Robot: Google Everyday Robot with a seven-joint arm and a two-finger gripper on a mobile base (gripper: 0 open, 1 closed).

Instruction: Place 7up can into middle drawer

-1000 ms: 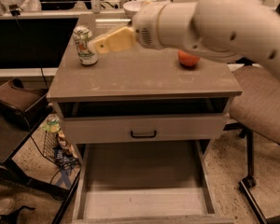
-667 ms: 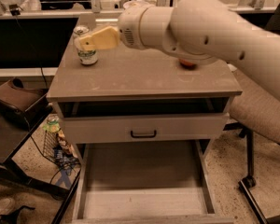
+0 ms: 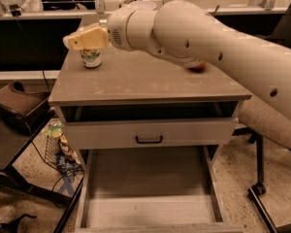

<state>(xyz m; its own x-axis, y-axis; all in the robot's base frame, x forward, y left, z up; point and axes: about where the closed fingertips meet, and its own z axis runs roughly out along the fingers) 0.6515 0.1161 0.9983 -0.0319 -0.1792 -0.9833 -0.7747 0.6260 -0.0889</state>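
The 7up can (image 3: 91,58) stands upright on the worktop (image 3: 145,84), at about 10 o'clock of its surface. The gripper (image 3: 80,39) sits at the can's 12 o'clock, covering its top; it does not grip the can. The middle drawer (image 3: 145,178) lies pulled out at 6 o'clock, below the drawer front (image 3: 111,132) with the black handle.

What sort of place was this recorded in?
Probably an office or lab: a drawer cabinet, a wheeled office chair, desks behind. The tool is at the top of the 7up can.
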